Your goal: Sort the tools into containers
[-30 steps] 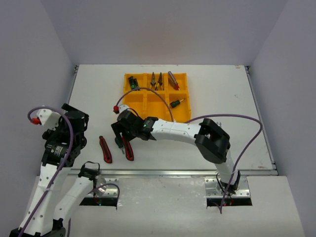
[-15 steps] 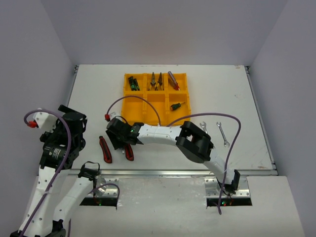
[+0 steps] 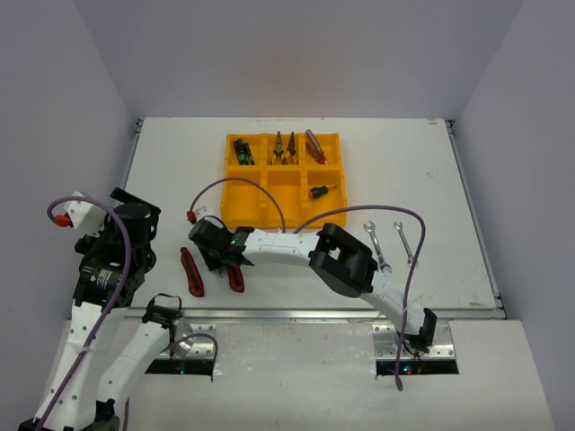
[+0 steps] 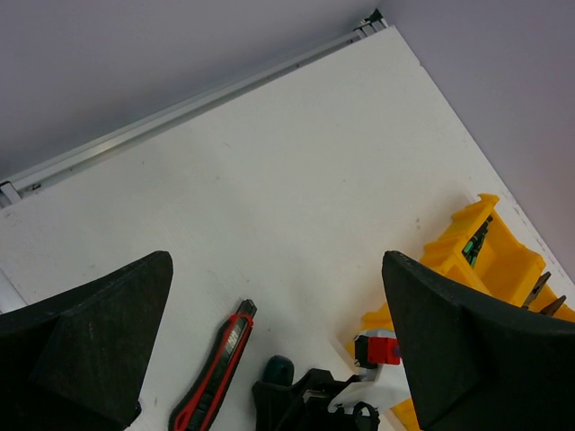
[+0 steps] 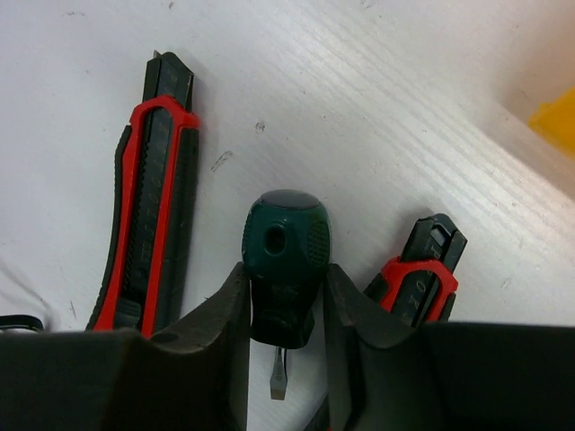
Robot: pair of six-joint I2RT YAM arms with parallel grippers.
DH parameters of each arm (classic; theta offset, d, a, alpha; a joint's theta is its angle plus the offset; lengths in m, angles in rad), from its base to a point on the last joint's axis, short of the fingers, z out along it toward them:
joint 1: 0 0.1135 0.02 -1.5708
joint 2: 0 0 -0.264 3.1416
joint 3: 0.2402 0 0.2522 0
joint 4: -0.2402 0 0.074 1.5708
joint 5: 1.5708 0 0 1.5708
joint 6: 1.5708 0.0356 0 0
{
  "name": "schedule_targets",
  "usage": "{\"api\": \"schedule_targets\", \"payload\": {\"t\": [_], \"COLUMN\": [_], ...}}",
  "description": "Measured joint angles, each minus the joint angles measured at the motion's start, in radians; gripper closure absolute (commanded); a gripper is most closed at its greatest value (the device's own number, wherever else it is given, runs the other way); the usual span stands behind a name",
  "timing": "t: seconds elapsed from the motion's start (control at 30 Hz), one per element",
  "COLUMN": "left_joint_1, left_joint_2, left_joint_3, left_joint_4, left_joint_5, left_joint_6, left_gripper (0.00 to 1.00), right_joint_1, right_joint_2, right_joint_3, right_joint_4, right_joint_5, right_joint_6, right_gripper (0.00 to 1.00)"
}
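One stubby screwdriver [image 5: 286,256] shows a dark-green handle.

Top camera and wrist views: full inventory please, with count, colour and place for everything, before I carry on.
tray: 1, yellow, six compartments, far centre.
slim drivers: about 2, dark green, far-left compartment.
pliers: 2, yellowish handles, far-middle compartment.
purple screwdriver: 1, reddish-purple handle, far-right compartment.
green screwdriver: 1, green handle, near-right compartment.
wrenches: 2, silver, table right of tray.
utility knives: 2, red-black, near-left table.
stubby screwdriver: 1, dark green, between knives.
left gripper: black, open, hovering at left.
right gripper: black, closed on stubby screwdriver.
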Motion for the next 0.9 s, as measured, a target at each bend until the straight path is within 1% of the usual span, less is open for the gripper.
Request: {"api": "schedule_targets", "payload": {"t": [0.17,0.33,0.43,0.57,0.67,0.73,0.8,0.9], "left_joint_1": [0.0,0.0,0.0,0.0,0.0,0.0,0.0,0.0], "left_joint_2": [0.0,0.0,0.0,0.0,0.0,0.002,0.018,0.055], "left_joint_3": [0.0,-0.004,-0.007,-0.015,-0.037,-0.061,-0.084,-0.096], "left_joint_4": [0.012,0.032,0.041,0.072,0.115,0.157,0.193,0.226], "left_joint_5": [0.014,0.034,0.049,0.076,0.122,0.182,0.25,0.329], "left_joint_6": [0.018,0.04,0.055,0.094,0.14,0.182,0.228,0.278], "left_gripper": [0.0,0.0,0.0,0.0,0.0,0.0,0.0,0.0], "right_joint_1": [0.0,0.0,-0.002,-0.028,-0.102,-0.199,-0.314,-0.456], "right_joint_2": [-0.028,-0.121,-0.229,-0.453,-0.616,-0.708,-0.758,-0.762], "right_joint_3": [-0.058,-0.144,-0.202,-0.311,-0.416,-0.497,-0.557,-0.61], "right_joint_4": [0.054,0.047,0.065,0.089,0.132,0.138,0.127,0.097], "right_joint_5": [-0.024,-0.071,-0.095,-0.126,-0.14,-0.144,-0.136,-0.104], "right_joint_6": [-0.008,-0.027,-0.044,-0.056,-0.062,-0.088,-0.145,-0.306], "right_gripper": [0.84,0.87,0.87,0.88,0.89,0.9,0.89,0.9]}}
